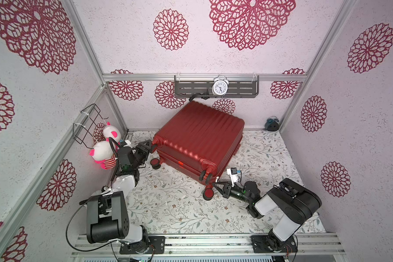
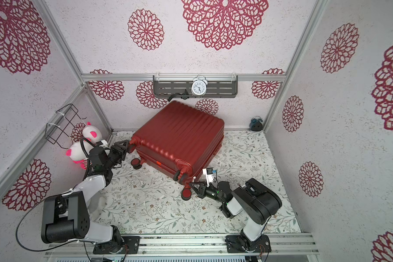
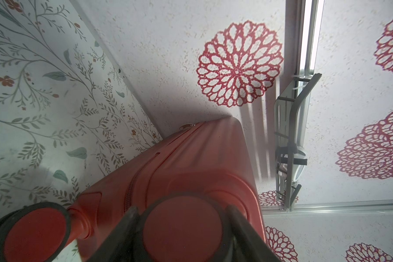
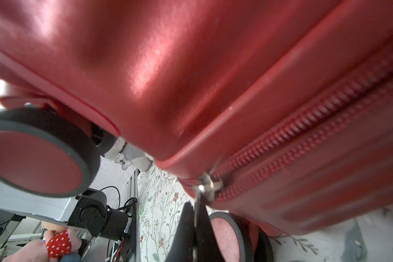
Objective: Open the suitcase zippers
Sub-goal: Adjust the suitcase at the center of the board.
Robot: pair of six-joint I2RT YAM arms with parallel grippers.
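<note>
My right jaws were closed tight on the zipper pull [image 4: 196,204] of the suitcase [image 1: 197,133]. My left jaws stood partly open, pressing a wheel [image 3: 183,229] between them.

Got a suitcase [image 1: 197,136] flat on the table [image 1: 168,204], shelf [image 1: 191,87] with a clock [image 1: 219,87] on the wall [image 1: 145,56] behind it. Plush toys [image 1: 102,149] off to its left.
</note>
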